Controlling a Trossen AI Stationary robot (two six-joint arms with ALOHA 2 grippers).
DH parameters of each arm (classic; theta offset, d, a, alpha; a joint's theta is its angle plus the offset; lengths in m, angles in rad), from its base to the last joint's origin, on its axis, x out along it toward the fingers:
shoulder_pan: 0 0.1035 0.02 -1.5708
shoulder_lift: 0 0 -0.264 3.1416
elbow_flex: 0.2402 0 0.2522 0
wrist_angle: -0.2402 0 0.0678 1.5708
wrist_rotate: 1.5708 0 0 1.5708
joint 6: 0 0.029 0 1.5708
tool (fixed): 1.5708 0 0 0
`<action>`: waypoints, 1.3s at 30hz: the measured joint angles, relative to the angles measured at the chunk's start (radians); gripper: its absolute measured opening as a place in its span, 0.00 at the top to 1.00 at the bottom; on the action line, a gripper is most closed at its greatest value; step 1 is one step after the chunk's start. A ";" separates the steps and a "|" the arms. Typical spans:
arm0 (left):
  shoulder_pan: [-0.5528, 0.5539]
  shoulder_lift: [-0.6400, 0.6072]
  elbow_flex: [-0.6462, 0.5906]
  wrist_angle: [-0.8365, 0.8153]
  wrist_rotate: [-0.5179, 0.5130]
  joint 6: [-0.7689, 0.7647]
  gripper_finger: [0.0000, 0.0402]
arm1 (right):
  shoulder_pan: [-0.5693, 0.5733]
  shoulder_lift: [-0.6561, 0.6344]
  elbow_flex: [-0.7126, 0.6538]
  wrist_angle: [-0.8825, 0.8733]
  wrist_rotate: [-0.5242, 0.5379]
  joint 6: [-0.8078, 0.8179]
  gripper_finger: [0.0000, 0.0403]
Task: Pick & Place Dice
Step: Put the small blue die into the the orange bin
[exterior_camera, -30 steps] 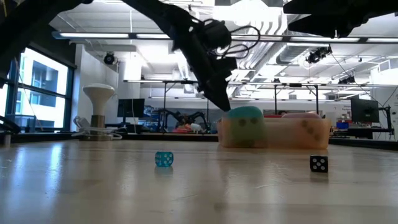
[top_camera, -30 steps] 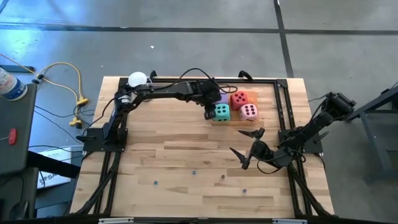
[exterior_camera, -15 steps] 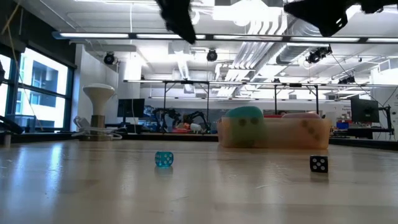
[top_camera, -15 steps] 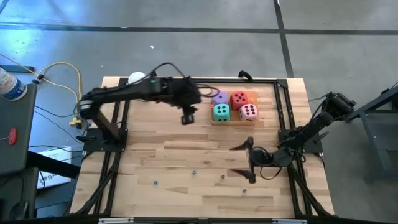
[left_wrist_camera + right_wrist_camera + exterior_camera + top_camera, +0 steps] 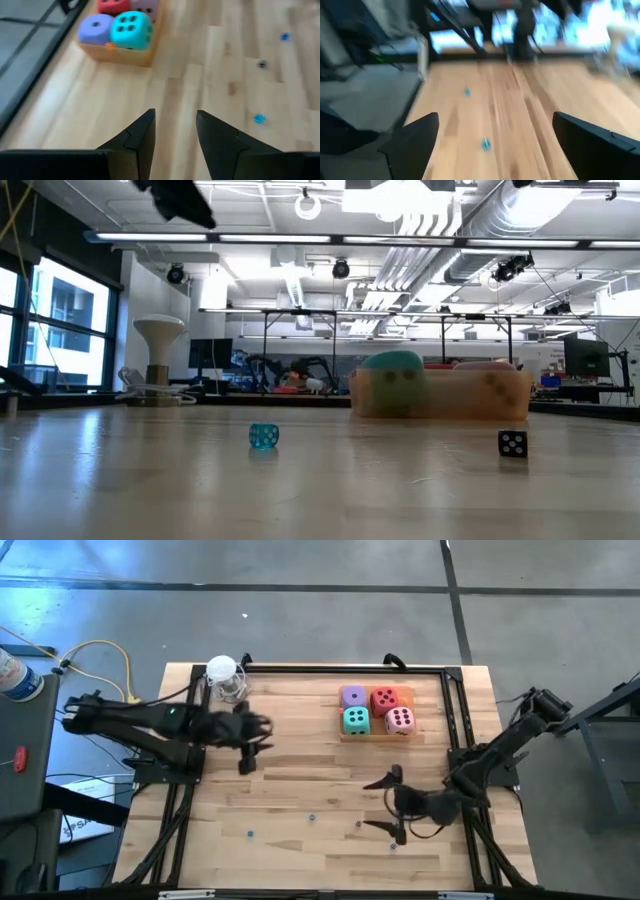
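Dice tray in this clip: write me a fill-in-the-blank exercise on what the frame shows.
1. The wooden tray holds ____ dice.
2. In the high view, the teal die sits directly beside the ____ die, both on the tray's side nearer the claws.
3. The left claw holds ____.
4. The right claw has its fingers spread ____ above the table.

Missing words: four; pink; nothing; wide

A yellow cable (image 5: 118,680) loops on the grey floor left of the wooden table (image 5: 300,800). A white bulb-shaped lamp stands at the table's far left corner. Tiny dice (image 5: 311,816) lie scattered along its near side, among them a blue one (image 5: 263,436) and a black one (image 5: 512,443).
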 joint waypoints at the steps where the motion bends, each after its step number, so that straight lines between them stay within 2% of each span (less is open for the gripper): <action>1: -0.022 -0.032 -0.048 0.038 -0.001 -0.007 0.66 | 0.000 0.005 0.040 -0.110 0.001 0.085 0.05; 4: -0.084 -0.103 -0.156 0.129 0.000 -0.009 0.66 | 0.009 0.032 0.119 -0.342 -0.018 0.336 0.05; 9: -0.166 -0.161 -0.230 0.199 0.000 -0.003 0.66 | 0.069 0.099 0.133 -0.411 -0.043 0.539 0.05; 18: -0.214 -0.141 -0.239 0.231 -0.001 0.008 0.66 | 0.061 0.332 0.131 -0.375 -0.079 0.544 0.10; 24: -0.214 -0.106 -0.239 0.244 -0.001 -0.002 0.66 | 0.017 0.438 0.131 -0.357 -0.189 0.547 0.16; 30: -0.212 -0.069 -0.239 0.296 -0.001 -0.004 0.66 | -0.028 0.447 0.131 -0.354 -0.330 0.528 0.21; 39: -0.212 0.022 -0.239 0.403 0.008 0.018 0.66 | -0.045 0.447 0.131 -0.361 -0.335 0.373 0.28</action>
